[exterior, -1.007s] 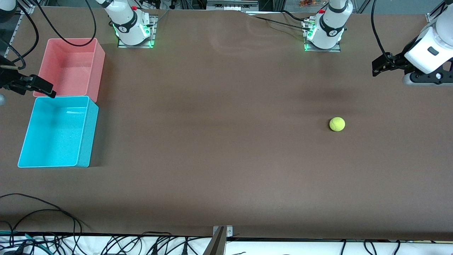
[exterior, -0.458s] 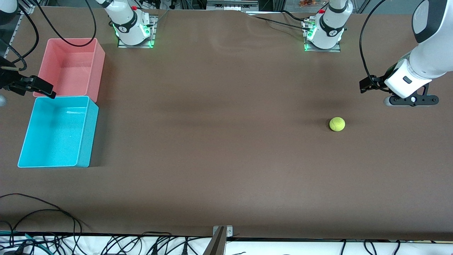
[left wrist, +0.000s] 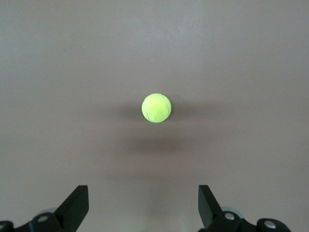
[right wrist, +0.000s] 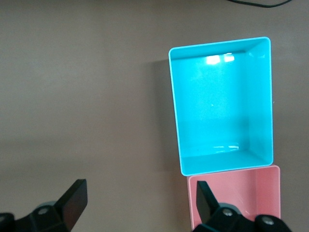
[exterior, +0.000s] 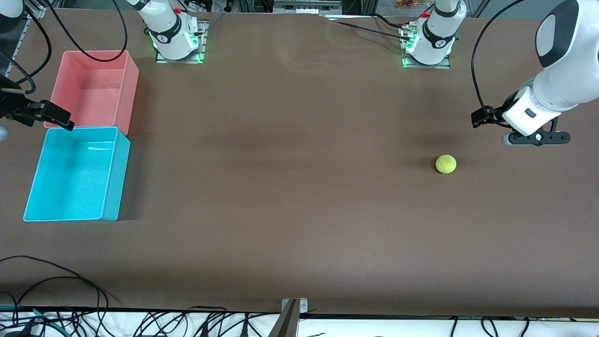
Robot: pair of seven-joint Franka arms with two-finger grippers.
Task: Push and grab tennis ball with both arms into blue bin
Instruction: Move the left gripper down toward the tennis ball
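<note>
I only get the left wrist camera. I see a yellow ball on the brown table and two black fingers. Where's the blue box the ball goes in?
Observer: The blue bin is at the right arm's end of the table. The tennis ball and your open left gripper are toward the left arm's end.
Operator: Is there another box?
Observer: Yes, a pink bin sits right beside the blue one, farther from the front camera.
Operator: Where's the other arm?
Observer: The right gripper hangs open over the table beside both bins.
</note>
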